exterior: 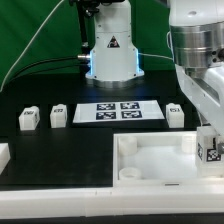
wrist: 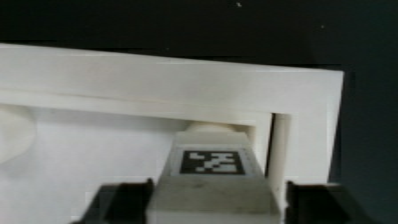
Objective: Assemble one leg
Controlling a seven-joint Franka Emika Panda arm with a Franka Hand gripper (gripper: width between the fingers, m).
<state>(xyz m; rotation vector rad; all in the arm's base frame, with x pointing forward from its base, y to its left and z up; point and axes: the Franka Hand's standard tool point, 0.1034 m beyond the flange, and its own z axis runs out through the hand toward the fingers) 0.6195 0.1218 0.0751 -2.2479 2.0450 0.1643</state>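
Observation:
My gripper [exterior: 209,138] is shut on a leg [exterior: 210,149], a white squarish post with a black-and-white tag, held upright at the exterior view's right. The leg's lower end is at the near right corner of the large flat white tray-like piece [exterior: 150,150]. In the wrist view the leg [wrist: 217,160] sits between the dark fingers [wrist: 125,203], close against the tray's raised rim [wrist: 294,120]. Whether its end sits in a corner socket is hidden. My gripper [wrist: 221,208] shows only at the frame edge.
Three more legs lie on the black table: two at the exterior view's left [exterior: 28,119] [exterior: 58,115] and one right of the marker board [exterior: 175,115]. The marker board [exterior: 118,111] lies before the arm's base [exterior: 112,55]. A white part [exterior: 3,155] shows at the left edge.

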